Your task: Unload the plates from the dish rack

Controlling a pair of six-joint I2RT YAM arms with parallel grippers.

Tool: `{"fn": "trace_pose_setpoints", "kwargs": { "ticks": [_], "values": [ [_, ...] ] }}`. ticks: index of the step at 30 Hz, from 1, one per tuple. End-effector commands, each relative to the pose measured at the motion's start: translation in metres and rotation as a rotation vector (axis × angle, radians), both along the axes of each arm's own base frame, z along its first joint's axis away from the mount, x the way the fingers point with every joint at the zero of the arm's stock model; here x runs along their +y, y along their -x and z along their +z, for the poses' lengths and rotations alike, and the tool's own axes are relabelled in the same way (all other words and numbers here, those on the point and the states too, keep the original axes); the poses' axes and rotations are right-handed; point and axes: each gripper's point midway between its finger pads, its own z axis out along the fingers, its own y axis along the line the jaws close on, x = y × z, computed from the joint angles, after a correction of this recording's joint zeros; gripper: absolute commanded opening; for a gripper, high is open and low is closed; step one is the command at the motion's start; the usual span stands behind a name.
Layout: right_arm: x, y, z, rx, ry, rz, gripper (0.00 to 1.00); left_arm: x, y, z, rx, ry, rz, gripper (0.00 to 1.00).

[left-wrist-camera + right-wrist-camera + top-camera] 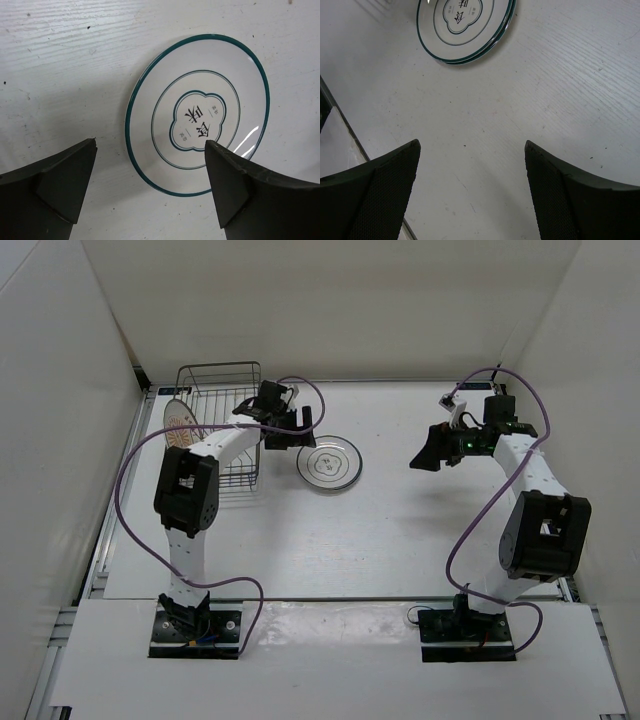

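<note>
The orange sunburst plate [180, 417] stands at the left side of the dish rack [240, 370], upper left of the overhead frame, tilted with its face up toward the camera; whether it sits in a slot I cannot tell. It looks like the one plate not yet unloaded. A white plate [330, 462] with a teal rim lies flat on the table [400, 540], just right of the rack; from the right wrist its rim looks doubled, perhaps two stacked. Its centre motif [200, 122] is a lobed outline holding large East Asian characters with smaller ones beside them, which I cannot read.

The left gripper [290, 435] hovers between rack and white plate, jaws spread wide and holding nothing, so the orange plate lies to its left across the rack. The right gripper [428, 455], also spread and empty, is well apart, so the left arm is nearer.
</note>
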Motion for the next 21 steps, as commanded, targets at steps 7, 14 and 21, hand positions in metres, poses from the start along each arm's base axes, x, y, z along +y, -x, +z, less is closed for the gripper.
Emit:
{"fn": "trace_pose_setpoints", "kwargs": {
  "ticks": [7,14,21],
  "values": [
    [-0.002,-0.008,0.011,-0.029,-0.01,0.004,0.86,0.0,-0.013,0.051,-0.135,-0.082,-0.02,1.0],
    [0.001,-0.009,0.007,-0.019,-0.022,0.005,0.86,0.024,-0.032,0.162,-0.441,-0.231,-0.051,1.0],
    [0.002,-0.013,0.005,-0.015,-0.03,0.0,0.86,0.126,-0.024,0.244,-0.652,-0.424,0.186,1.0]
  ]
}}
